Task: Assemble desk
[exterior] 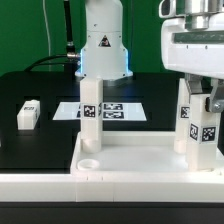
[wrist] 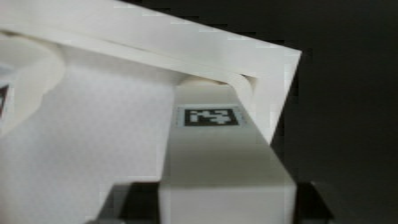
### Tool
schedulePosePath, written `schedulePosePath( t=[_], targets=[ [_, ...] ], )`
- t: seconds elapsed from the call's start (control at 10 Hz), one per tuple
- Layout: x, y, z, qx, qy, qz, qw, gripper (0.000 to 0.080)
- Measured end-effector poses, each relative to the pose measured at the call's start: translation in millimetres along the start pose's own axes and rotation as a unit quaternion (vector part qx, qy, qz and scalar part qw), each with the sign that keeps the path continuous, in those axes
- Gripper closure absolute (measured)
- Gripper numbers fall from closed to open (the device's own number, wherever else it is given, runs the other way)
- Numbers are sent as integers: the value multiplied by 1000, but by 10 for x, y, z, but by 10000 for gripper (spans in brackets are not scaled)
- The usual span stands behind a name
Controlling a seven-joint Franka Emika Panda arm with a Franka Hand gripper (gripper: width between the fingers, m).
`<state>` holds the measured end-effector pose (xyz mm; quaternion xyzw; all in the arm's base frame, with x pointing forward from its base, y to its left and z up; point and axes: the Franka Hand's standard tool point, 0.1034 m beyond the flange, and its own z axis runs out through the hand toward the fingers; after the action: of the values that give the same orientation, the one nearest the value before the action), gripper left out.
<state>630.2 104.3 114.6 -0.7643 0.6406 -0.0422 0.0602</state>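
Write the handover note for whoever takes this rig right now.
Gripper: shut on the held leg, upright at the desk top's corner on the exterior view's right.
Parts: the left leg stands at the far corner on that view's left. The right standing leg is beside the held one. The loose leg lies left of the marker board.
Done: apparently two legs placed; how firmly cannot be told.
Left: finish the held leg, then probably fit the loose leg into the empty socket.
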Motion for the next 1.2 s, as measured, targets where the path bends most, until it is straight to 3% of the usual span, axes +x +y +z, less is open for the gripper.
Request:
schedulePosePath(
  t=[0.4, 0.5, 0.6, 0.7, 1.2],
  targets=[
    [-16, 4, 11, -1, -1, 41, 999, 502],
    [-6, 12, 17, -6, -2, 7, 1000, 306],
    [-3, 15, 25, -7, -2, 2, 1000, 306],
    [-6, 18, 34, -8, -1, -18, 1000, 179],
    [-89, 11, 67, -5, 2, -225, 974, 151]
  ],
)
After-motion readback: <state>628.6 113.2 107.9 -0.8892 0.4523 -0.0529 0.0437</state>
